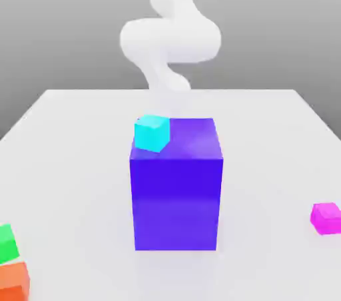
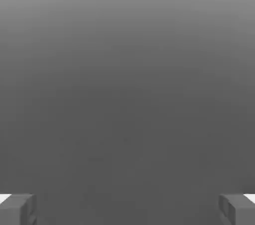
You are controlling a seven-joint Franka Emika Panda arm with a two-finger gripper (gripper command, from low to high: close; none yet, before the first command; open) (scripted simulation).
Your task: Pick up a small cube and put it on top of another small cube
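Note:
The small magenta-pink cube lies on the white table at the exterior view's far right, near the front. My white arm rises behind the big blue-violet block, well away from the pink cube. In the hand view my gripper is open. Its two grey fingertips stand wide apart with nothing between them, in front of a plain grey background.
A small cyan cube sits at the top corner of the blue-violet block, on the exterior view's left. A small green cube and an orange cube lie at the front left. Bare table surrounds the block.

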